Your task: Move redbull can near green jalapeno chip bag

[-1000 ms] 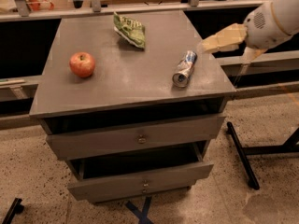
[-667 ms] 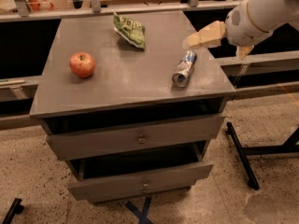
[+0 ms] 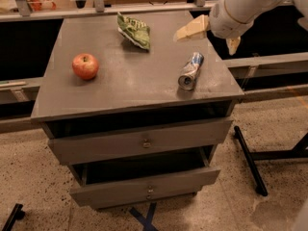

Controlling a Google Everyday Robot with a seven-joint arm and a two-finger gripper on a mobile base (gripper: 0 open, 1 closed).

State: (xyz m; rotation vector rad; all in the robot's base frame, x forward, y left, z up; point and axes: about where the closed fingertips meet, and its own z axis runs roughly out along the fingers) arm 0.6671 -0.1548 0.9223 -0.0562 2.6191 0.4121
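The redbull can [image 3: 191,70] lies on its side near the right front of the grey cabinet top [image 3: 130,76], its open end facing the front. The green jalapeno chip bag [image 3: 134,30] lies crumpled at the back middle of the top, well apart from the can. My gripper [image 3: 206,42] hangs above the back right of the top, just behind and above the can. It is open and empty, with one tan finger [image 3: 191,31] over the top and the other [image 3: 233,44] past the right edge.
A red apple [image 3: 85,65] sits on the left side of the top. The cabinet has two drawers [image 3: 144,141], the lower one pulled out a little. A rail [image 3: 96,8] runs behind, and black stand legs [image 3: 248,160] lie on the floor at the right.
My arm has swung left from beyond the right edge, so the gripper now hangs over the back right of the top, closer to the can. The can, bag and apple have not moved.
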